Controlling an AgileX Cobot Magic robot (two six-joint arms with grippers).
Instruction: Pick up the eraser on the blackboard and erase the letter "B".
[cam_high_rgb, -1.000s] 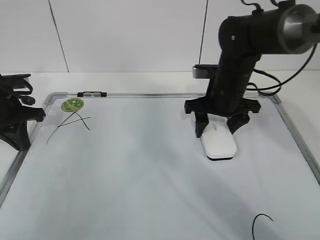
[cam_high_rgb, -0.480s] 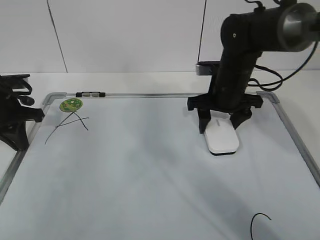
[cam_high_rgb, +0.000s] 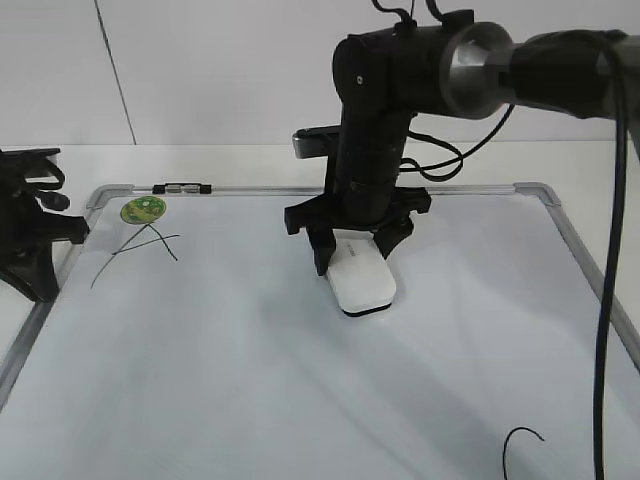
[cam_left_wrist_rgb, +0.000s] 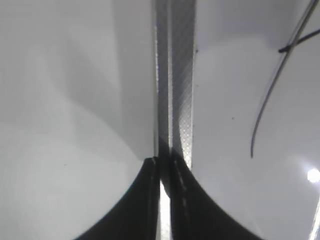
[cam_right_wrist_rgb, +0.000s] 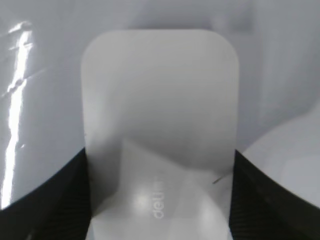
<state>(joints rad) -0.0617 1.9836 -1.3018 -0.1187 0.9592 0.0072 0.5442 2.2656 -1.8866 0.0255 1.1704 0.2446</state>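
The blackboard (cam_high_rgb: 230, 380) is a white board with a grey frame, lying flat. My right gripper (cam_high_rgb: 353, 256) is shut on the white eraser (cam_high_rgb: 365, 286) and holds it flat against the board near the middle. In the right wrist view the eraser (cam_right_wrist_rgb: 160, 100) fills the space between my right gripper's (cam_right_wrist_rgb: 159, 200) dark fingers. No letter "B" shows anywhere on the board. My left gripper (cam_high_rgb: 38, 245) rests over the board's left frame, and its jaws (cam_left_wrist_rgb: 162, 167) are shut and empty.
A scrawled "A" (cam_high_rgb: 140, 246) and a green round sticker (cam_high_rgb: 144, 209) sit at the board's far left. A curved "C" (cam_high_rgb: 522, 445) is at the near right. A small dark clip (cam_high_rgb: 184, 187) sits on the top frame. The frame rail (cam_left_wrist_rgb: 175, 75) runs under the left gripper.
My right arm has slid the eraser leftward across the board, from the right side to near the middle. The left arm has not moved.
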